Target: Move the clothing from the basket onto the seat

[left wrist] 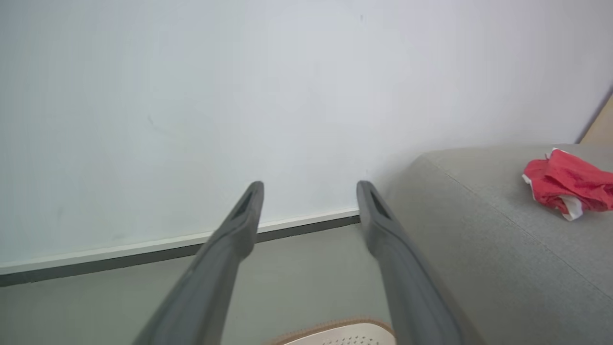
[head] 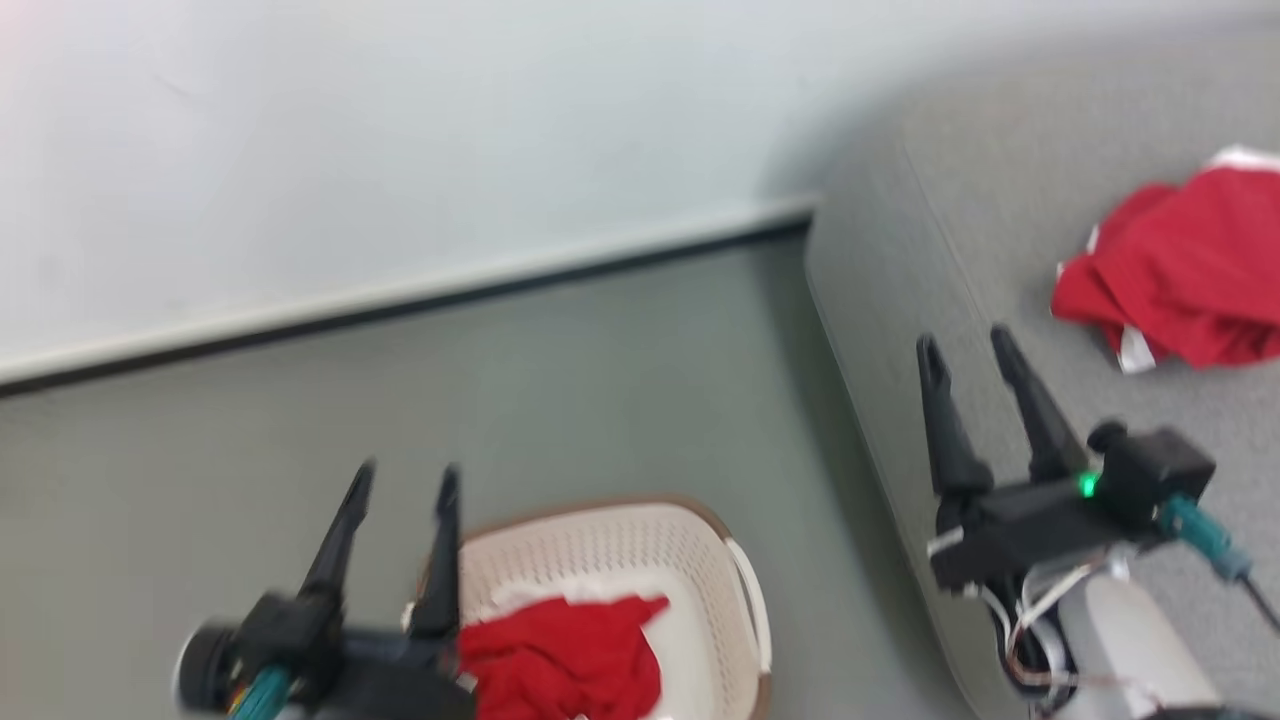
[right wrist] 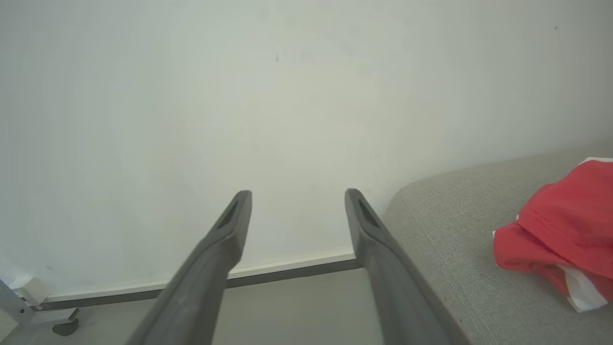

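Observation:
The cream perforated basket point(head: 700, 560) with a brown rim stands on the floor at the bottom centre, and a red garment point(head: 565, 660) lies crumpled inside it. Its rim point(left wrist: 335, 330) peeks in at the bottom of the left wrist view. My left gripper point(head: 405, 480) hovers open just left of the basket, holding nothing. A second red garment with white trim point(head: 1180, 270) lies on the grey seat point(head: 1000, 200) at the right. My right gripper point(head: 965, 345) is open and empty over the seat's left edge, apart from that garment point(right wrist: 560, 230).
A pale wall point(head: 400, 120) with a white and dark skirting strip point(head: 400, 300) runs behind the grey floor point(head: 600, 380). A metal foot with a caster point(right wrist: 33, 311) stands by the wall at the right wrist view's lower left.

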Motion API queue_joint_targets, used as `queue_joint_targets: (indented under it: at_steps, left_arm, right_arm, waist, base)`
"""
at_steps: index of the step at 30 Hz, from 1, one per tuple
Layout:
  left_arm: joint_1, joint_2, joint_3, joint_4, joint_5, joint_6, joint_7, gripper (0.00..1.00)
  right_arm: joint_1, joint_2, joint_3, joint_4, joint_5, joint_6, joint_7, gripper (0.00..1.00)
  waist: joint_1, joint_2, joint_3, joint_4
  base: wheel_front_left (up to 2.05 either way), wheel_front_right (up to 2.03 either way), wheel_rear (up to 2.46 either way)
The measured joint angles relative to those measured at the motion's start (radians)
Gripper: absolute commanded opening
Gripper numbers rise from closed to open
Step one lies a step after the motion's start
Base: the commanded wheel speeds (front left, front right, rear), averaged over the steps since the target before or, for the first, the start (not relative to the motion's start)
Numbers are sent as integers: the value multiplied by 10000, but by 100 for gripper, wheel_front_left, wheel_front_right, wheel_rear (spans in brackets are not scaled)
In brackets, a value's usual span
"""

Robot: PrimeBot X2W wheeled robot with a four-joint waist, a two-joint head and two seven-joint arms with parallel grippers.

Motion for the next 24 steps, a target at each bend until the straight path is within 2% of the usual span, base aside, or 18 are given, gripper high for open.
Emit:
queue_joint_targets:
  at_steps: [8, 14, 24]
  left_arm:
    - [2022, -316, 1557, -566, 198, -263, -2, 100]
    - [3063, -579, 2545, -1024, 765, -479, 0, 100]
    - [3961, -1068, 3028, -1127, 1887, -1699, -2, 100]
  right_arm:
    - [1566, 328, -247, -606, -669, 0, -2, 100]
    - [2357, 579, -619, -840, -1118, 0, 0, 100]
    - [3754, 941, -685, -1450, -1779, 0, 0, 100]
  waist:
    - [0, 0, -1316, 619]
    - [0, 0, -1987, 969]
    - [1, 2, -2508, 1076]
  base:
    - [0, 0, 0]
    - [0, 0, 0]
    - [0, 0, 0]
